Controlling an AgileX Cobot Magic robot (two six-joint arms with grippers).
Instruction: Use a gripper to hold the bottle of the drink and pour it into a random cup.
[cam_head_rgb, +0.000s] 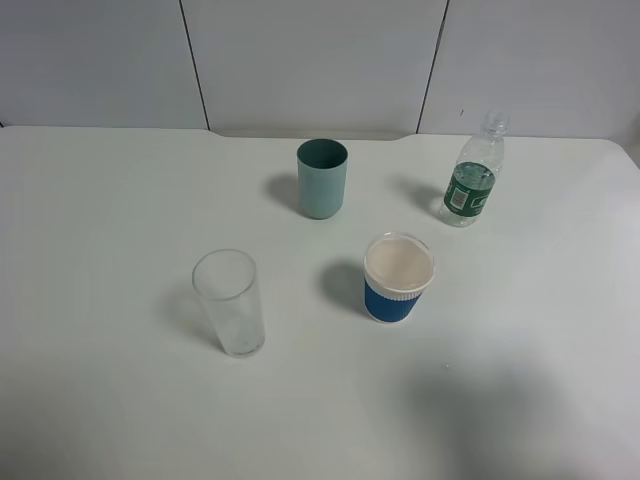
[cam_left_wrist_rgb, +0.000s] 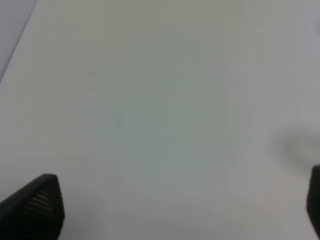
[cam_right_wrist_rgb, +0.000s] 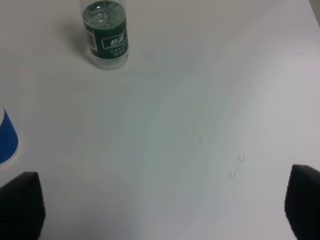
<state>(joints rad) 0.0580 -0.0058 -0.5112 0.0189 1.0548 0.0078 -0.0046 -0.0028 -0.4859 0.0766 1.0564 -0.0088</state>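
We see little of the robot's body — only fingertips at the frame edges of the two wrist views. Left gripper: fingers matte black, wedge-shaped, the inner face covered in a fine grid of raised dots; the opposite finger shows only as a thin black sliver. Right gripper: fingers likewise black, blunt and rounded, with the same fine dotted texture — its partner matches. The high view shows neither arm.

Lighting is even and fairly bright; cups cast soft shadows to their left on the table. The left wrist view is blurred. Gripper fingertips are out of focus.
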